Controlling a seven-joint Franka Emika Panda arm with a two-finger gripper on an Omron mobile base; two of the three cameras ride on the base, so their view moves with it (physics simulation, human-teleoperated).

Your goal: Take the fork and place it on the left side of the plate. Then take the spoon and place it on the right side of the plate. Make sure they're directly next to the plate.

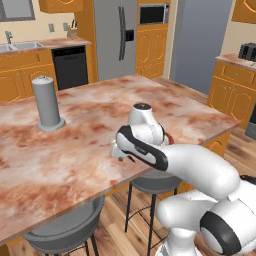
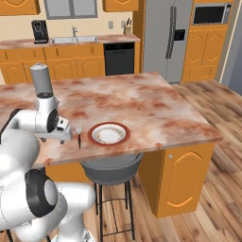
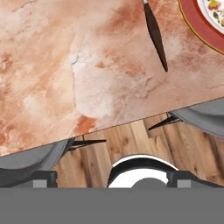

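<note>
Fork [image 2: 79,134] lay just left of the plate [image 2: 109,133] (as required); gripper [image 2: 64,134], jaws wide and empty, hung beside it, free for the spoon.

One plate [image 2: 109,134] with a red-brown rim sat on the marbled island counter [image 2: 142,104], with one black-handled fork [image 2: 79,137] lying at its nine o'clock. One grey paper-towel holder [image 1: 47,104] stood on the same counter, and two grey bar stools were tucked under its near edge, one [image 1: 65,230] at seven o'clock in the left base view and the other [image 1: 152,182] at five o'clock. Behind them the kitchen held one steel refrigerator [image 2: 165,38], one black dishwasher [image 2: 119,58], one microwave [image 2: 210,14], one coffee maker [image 2: 40,31] and one toaster [image 1: 247,51].
</note>
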